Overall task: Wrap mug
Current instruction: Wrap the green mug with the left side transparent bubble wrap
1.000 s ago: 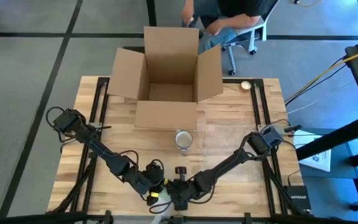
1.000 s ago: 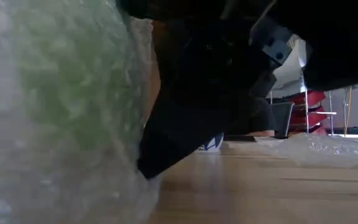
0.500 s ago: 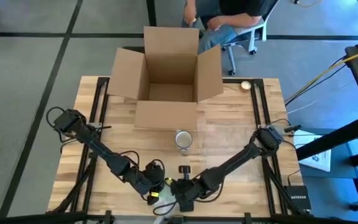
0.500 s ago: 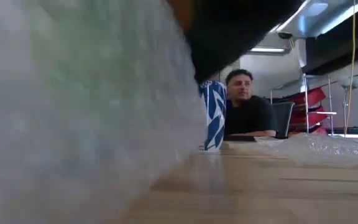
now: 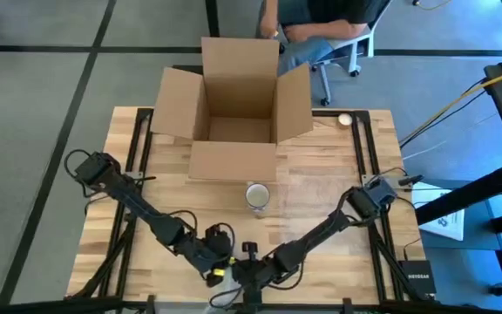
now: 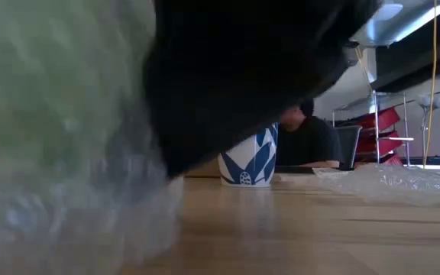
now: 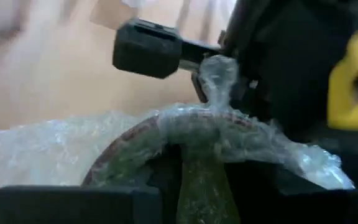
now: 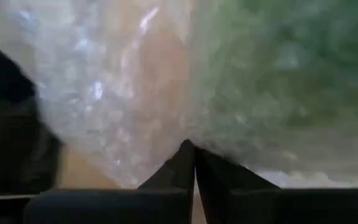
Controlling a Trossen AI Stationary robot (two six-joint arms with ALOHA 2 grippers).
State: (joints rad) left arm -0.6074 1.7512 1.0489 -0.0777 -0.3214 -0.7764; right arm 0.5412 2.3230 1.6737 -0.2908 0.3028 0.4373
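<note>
At the bottom centre of the high view, both grippers meet over a green mug (image 7: 197, 180) swathed in bubble wrap (image 8: 104, 106). The right gripper (image 8: 194, 163) pinches the wrap, fingers together; the left gripper (image 5: 219, 262) clasps the mug's handle. The table (image 5: 321, 187) lies open toward the cardboard box (image 5: 234, 113).

We see an open cardboard box (image 5: 238, 105) sitting at the far side of the wooden table (image 5: 321, 187), flaps spread wide. A blue-and-white patterned cup (image 6: 249, 159) stands just in front of it, and a small round object (image 5: 345, 119) lies near the far right corner. Beyond the table, a person (image 5: 321, 19) sits in an office chair (image 5: 356, 45).
</note>
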